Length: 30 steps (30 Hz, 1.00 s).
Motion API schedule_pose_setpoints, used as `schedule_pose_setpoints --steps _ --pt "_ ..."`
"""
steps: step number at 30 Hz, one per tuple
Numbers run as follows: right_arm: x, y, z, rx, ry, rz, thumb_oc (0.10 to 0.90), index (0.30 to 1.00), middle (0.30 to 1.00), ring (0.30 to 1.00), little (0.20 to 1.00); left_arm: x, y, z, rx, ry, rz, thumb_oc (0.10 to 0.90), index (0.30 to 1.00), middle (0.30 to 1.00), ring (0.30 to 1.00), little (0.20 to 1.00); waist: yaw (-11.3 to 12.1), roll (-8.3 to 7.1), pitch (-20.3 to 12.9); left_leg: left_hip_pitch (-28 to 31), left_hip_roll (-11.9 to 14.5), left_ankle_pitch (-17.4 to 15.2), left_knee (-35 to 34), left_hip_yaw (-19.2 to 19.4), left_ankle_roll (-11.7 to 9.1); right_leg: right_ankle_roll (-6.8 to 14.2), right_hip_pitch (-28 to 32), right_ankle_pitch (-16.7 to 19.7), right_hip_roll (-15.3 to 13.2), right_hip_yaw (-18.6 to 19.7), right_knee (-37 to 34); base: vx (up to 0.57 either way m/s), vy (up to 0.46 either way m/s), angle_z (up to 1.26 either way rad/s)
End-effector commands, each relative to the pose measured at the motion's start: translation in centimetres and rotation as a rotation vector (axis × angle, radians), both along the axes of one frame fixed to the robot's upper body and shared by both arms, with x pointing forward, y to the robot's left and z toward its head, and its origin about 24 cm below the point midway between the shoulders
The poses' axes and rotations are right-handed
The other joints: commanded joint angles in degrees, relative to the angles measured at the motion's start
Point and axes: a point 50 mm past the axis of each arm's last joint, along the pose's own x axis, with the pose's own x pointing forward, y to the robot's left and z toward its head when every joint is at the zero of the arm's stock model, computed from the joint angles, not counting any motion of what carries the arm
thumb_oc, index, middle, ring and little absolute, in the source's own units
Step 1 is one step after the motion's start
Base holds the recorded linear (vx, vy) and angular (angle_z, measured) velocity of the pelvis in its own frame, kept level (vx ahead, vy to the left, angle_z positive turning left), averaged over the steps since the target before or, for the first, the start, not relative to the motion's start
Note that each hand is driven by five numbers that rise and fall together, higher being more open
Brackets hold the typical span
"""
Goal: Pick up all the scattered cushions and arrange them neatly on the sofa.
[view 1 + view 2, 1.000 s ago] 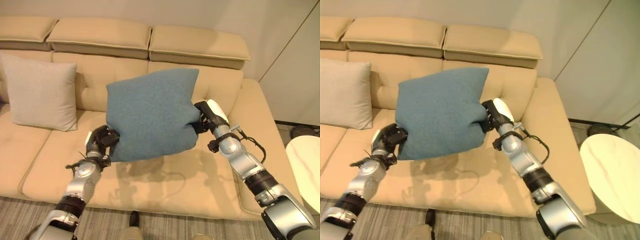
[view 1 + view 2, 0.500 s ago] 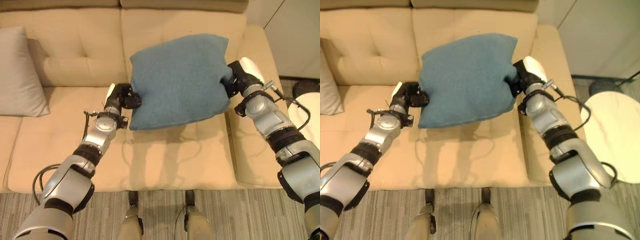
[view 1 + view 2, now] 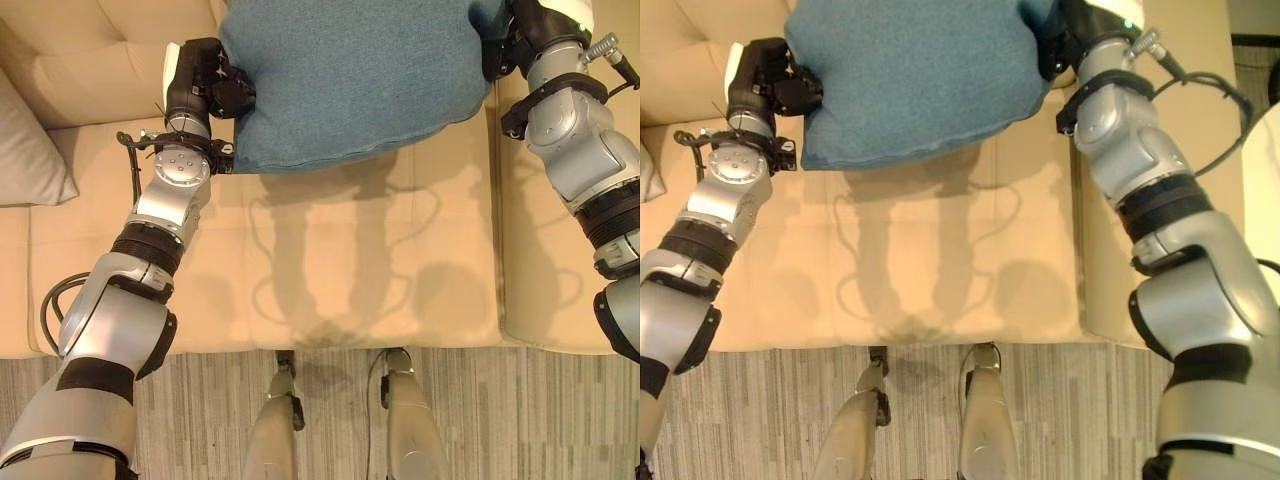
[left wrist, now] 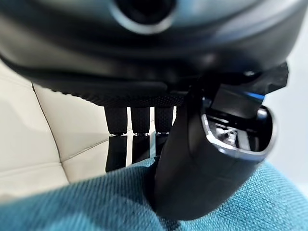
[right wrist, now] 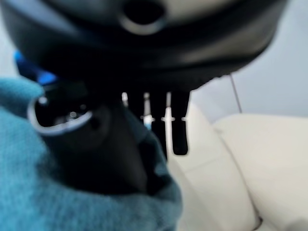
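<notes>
Cushion (image 3: 350, 75), teal, is held above the sofa (image 3: 380, 280) seat, pinched at opposite side edges by the left hand (image 3: 205, 85) and right hand (image 3: 520, 35). It is judged soft and light, best gripped at those edges.

Bright, even overhead light — soft double shadows on the sofa seat (image 3: 340, 260) — wrist views blurred.

A teal cushion (image 3: 350, 75) is held above the seat of a beige sofa (image 3: 340, 270), its shadow cast on the seat below. Its one edge is gripped by the left hand (image 3: 205, 85), the opposite edge by the right hand (image 3: 525, 40). A light grey cushion (image 3: 30, 150) is seen propped at the sofa's left.
</notes>
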Motion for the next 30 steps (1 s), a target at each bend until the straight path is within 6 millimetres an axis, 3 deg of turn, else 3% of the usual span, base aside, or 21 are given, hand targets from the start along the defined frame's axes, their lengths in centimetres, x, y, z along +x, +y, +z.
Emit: schedule_pose_setpoints --steps 1,5,11,15,20,24,27,30 --pt "-2.4 1.9 5.2 -0.042 -0.356 0.041 0.4 0.3 0.3 0.3 0.3 -3.8 2.0 9.5 0.026 -0.469 0.092 0.4 0.3 0.3 0.3 0.3 2.0 -1.94 -11.5 1.2 2.2 -8.6 3.0 0.4 -3.4 1.8 -5.8 -8.7 -0.6 2.2 10.6 0.0 0.0 0.0" --pt "-3.5 1.4 6.6 -0.032 -0.441 0.02 0.4 0.3 0.3 0.3 0.3 -4.7 1.3 11.0 0.013 -0.551 0.079 0.4 0.3 0.3 0.3 0.3 1.9 -1.64 -11.2 0.8 2.2 -8.3 2.9 0.2 -3.4 1.7 -6.6 -8.8 -0.5 2.2 11.2 0.01 -0.004 0.0" --pt "-6.4 2.1 9.5 -0.007 -0.637 0.058 0.4 0.3 0.3 0.3 0.3 -7.5 -1.8 14.1 -0.077 -0.777 -0.024 0.4 0.3 0.3 0.3 0.3 1.5 -1.68 -11.3 1.9 2.2 -9.8 3.2 0.2 -3.2 1.8 -6.0 -10.4 -0.3 2.7 12.3 0.02 -0.004 0.02" --pt "-7.3 2.1 9.9 0.03 -0.7 0.083 0.4 0.3 0.3 0.3 0.3 -8.7 -2.9 15.0 -0.109 -0.857 -0.072 0.4 0.3 0.3 0.3 0.3 1.4 -1.59 -10.9 2.1 2.4 -9.9 3.6 0.4 -3.3 1.9 -6.0 -9.8 -0.3 2.7 12.1 -0.01 -0.004 -0.04" --pt "-7.5 1.3 9.3 0.089 -0.729 0.096 0.4 0.3 0.3 0.3 0.3 -9.5 -2.8 15.4 -0.126 -0.905 -0.077 0.4 0.3 0.3 0.3 0.3 1.3 -1.42 -9.9 1.7 2.4 -10.1 4.0 0.5 -3.6 1.9 -5.7 -9.7 -0.2 2.9 11.8 -0.01 -0.003 -0.01" --pt "-6.8 0.7 8.2 0.131 -0.693 0.093 0.4 0.3 0.3 0.3 0.3 -9.0 -2.7 14.9 -0.11 -0.874 -0.067 0.4 0.3 0.3 0.3 0.3 1.4 -1.46 -9.3 1.1 2.4 -9.9 4.3 0.3 -3.7 1.8 -6.0 -9.7 -0.1 3.0 11.9 0.0 -0.001 -0.01" --pt "-4.7 0.2 6.5 0.228 -0.557 0.106 0.4 0.3 0.3 0.3 0.3 -6.6 -1.9 13.8 -0.073 -0.735 0.023 0.4 0.3 0.3 0.3 0.3 1.4 -1.46 -7.8 -0.4 2.0 -9.4 4.4 0.0 -4.1 2.0 -6.8 -10.0 -0.3 2.9 12.5 -0.04 -0.045 0.0" --pt "-3.8 -0.2 6.2 0.277 -0.494 0.106 0.4 0.3 0.3 0.3 0.3 -5.5 -0.7 13.5 -0.001 -0.66 0.118 0.4 0.3 0.3 0.3 0.3 1.4 -1.46 -7.5 -1.3 1.7 -8.2 3.6 0.4 -4.4 2.1 -7.8 -9.8 -0.5 2.8 12.6 -0.03 -0.021 0.03"
